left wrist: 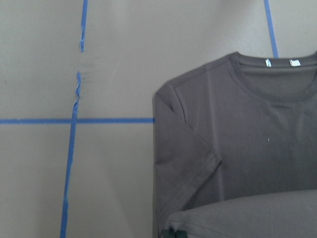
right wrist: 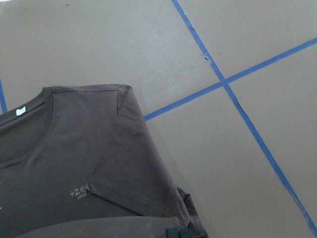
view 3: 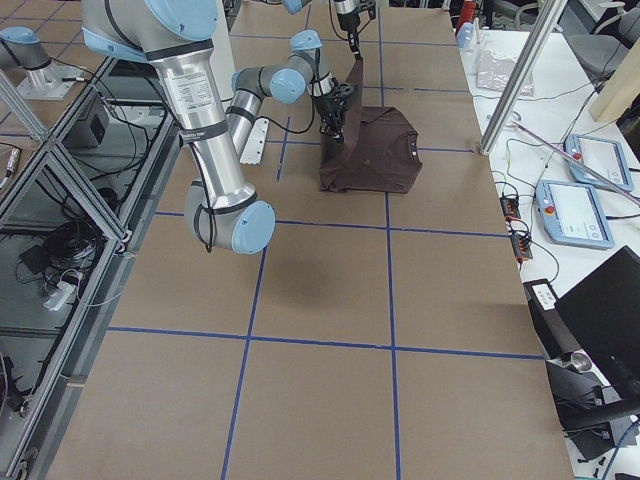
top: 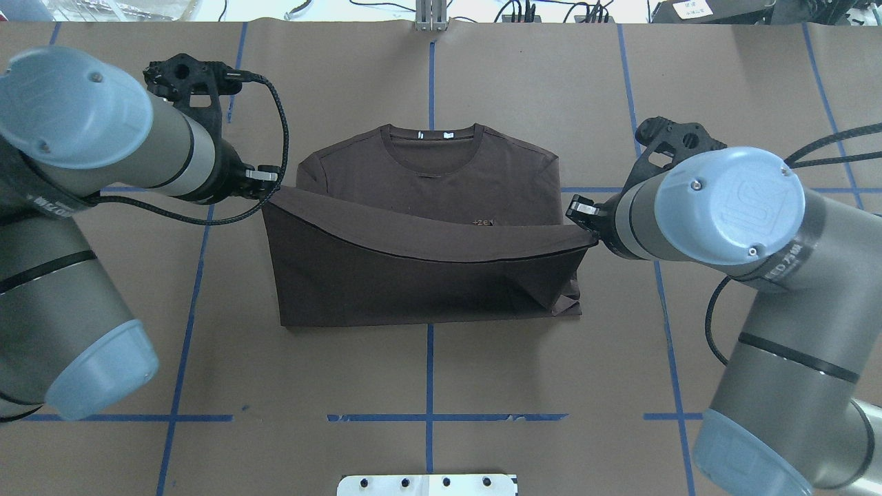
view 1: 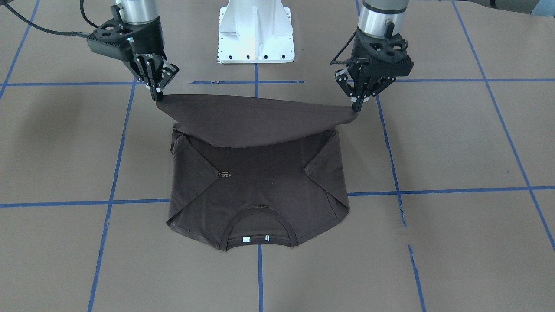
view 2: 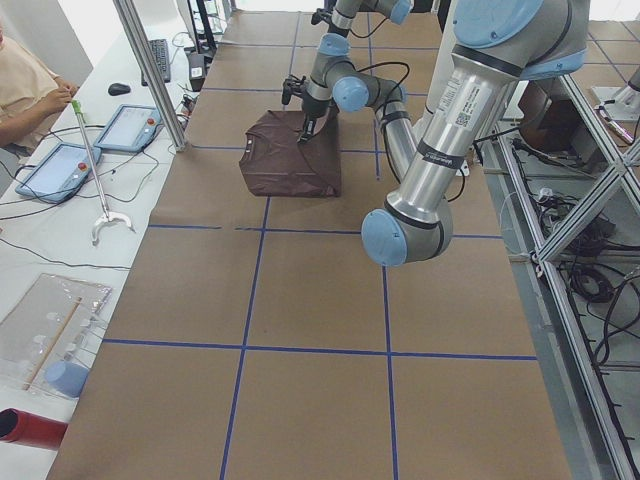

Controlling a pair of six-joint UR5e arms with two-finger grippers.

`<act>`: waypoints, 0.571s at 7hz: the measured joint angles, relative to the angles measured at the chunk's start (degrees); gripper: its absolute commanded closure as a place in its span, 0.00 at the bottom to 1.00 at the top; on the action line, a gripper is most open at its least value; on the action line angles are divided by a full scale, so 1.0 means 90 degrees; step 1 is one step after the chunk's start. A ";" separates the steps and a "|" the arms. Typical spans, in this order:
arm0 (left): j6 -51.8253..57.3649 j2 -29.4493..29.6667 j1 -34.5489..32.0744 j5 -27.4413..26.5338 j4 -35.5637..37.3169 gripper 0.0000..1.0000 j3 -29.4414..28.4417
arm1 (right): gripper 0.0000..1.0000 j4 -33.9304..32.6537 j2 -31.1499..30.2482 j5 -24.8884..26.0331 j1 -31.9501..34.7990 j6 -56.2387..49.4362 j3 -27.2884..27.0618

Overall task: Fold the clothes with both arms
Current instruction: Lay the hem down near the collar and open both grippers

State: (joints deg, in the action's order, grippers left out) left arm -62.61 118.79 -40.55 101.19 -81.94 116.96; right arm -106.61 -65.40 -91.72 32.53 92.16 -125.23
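On the brown-papered, blue-taped table (view 1: 455, 143) lies the T-shirt (view 1: 260, 182), sleeves folded in, its hem corners held aloft, apparently pinched, by the left gripper (view 1: 357, 104) and right gripper (view 1: 157, 96); the sagging span suggests light, limp cloth best held at those corners.

From my console the T-shirt (view 1: 260, 182) reads as soft, matt dark brown knit cloth, with a ribbed collar (view 1: 260, 210) and seams stitched in faint ridges. The table cover (view 1: 455, 143) looks like dull brown paper, slightly creased. It is crossed by smooth blue tape (view 1: 433, 190) that wrinkles in places. I see satin silver metal on the left arm (top: 41, 296) and right arm (top: 778, 372), and their light blue caps (top: 723, 207) look like smooth, faintly shiny plastic. The left gripper (view 1: 359, 104) and right gripper (view 1: 156, 93) are matt black and hard-looking. The cable (top: 284, 134) has a woven black sheath. The base (view 1: 256, 32) is glossy white.
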 measured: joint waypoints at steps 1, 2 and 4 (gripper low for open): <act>0.0019 0.0104 -0.0104 -0.0022 -0.0601 1.00 -0.0702 | 1.00 0.0400 0.0134 -0.0012 0.0168 -0.0085 0.0534; 0.0022 0.0236 -0.0153 -0.0038 -0.1042 1.00 -0.1285 | 1.00 0.0914 0.0234 -0.0014 0.0289 -0.0124 0.1110; 0.0023 0.0443 -0.0181 -0.0156 -0.1785 1.00 -0.2268 | 1.00 0.1896 0.0449 -0.0008 0.0441 -0.0235 0.2321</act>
State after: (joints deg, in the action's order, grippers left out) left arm -62.40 122.77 -42.19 99.79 -98.01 96.55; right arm -89.55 -61.36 -91.79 36.50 90.05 -104.34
